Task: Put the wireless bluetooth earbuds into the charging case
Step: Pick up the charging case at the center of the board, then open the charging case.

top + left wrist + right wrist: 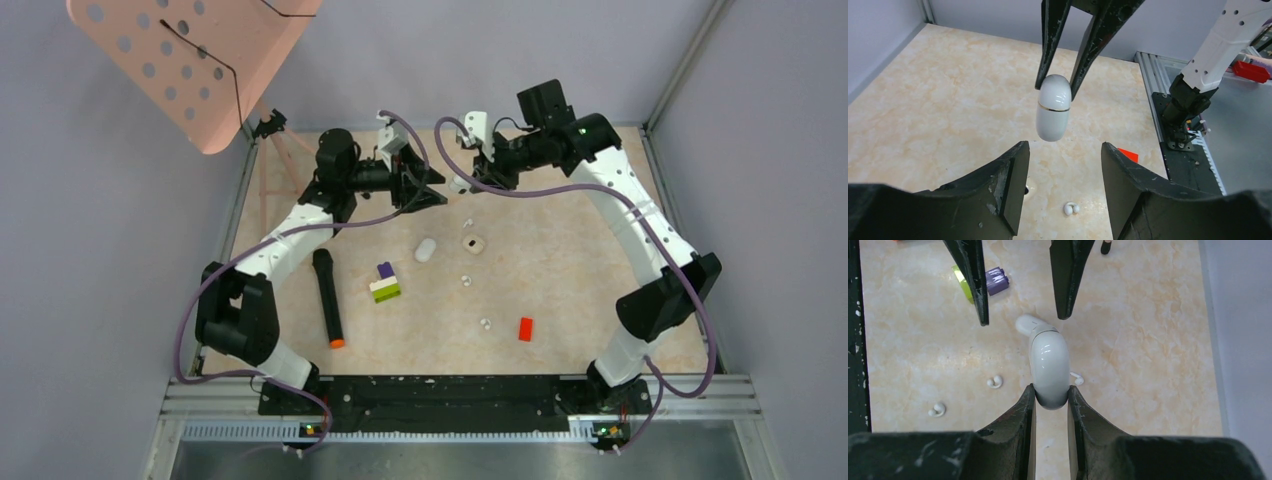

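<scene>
My right gripper [1050, 390] is shut on one end of a white pebble-shaped charging case [1049, 367], closed, and holds it in the air over the back of the table. My left gripper [1064, 148] faces it, open, its fingers apart just short of the case's [1053, 107] free end and touching nothing. In the top view the case [460, 184] hangs between the left gripper [428, 188] and the right gripper [476, 172]. Tiny white earbuds [994, 382] [937, 410] [1077, 378] lie loose on the table below. One earbud [1071, 208] shows between my left fingers.
A second white case [426, 250] lies mid-table beside a small round piece with a dark hole [473, 243]. A black microphone with an orange tip [328, 298], a purple-green brick stack [385, 283] and a red brick [525, 328] lie nearer. A pink perforated board [190, 60] overhangs back left.
</scene>
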Available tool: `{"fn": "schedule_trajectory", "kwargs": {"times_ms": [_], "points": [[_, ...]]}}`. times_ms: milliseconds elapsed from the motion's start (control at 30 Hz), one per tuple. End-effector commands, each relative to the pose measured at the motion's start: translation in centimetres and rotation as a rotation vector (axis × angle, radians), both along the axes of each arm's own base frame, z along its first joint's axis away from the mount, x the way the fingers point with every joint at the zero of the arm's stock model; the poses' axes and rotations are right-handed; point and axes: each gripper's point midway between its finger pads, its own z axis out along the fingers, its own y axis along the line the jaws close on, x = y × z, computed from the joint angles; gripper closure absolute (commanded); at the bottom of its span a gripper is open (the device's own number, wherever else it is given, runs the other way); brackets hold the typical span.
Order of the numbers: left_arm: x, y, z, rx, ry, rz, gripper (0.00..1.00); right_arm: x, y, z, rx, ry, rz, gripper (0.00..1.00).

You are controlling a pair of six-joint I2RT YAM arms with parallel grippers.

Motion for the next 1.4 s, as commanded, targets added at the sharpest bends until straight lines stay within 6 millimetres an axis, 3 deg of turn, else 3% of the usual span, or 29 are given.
{"fn": "schedule_trajectory", "kwargs": {"times_ms": [0,267,633,1133,1200,1367], "points": [[0.0,-0.4,2.1,-0.018,-0.119,0.031,0.40,-0.8,0.5,1.4,-0.029,-0.062,0.059,1.00],[0.1,-1.5,1.4,-0.020,-0.123,0.029,0.42,-0.8,1.2,2.2,-0.011,-0.058,0.055,1.00],[-0.9,-2.3,1.2,-0.043,-0.103,-0.037,0.57,-0.8,1.6,1.9,-0.015,-0.043,0.050,1.00],[-0.7,-2.8,0.0,-0.034,-0.086,-0.070,0.61,-0.5,1.9,2.4,0.000,-0.034,0.031,1.00],[-0.7,-2.9,-0.1,-0.034,-0.086,-0.075,0.66,-0.4,1.9,2.5,0.002,-0.034,0.029,1.00],[-0.7,-3.0,-0.2,-0.042,-0.080,-0.084,0.91,-0.4,2.0,2.5,0.008,-0.022,0.021,1.00]]}}
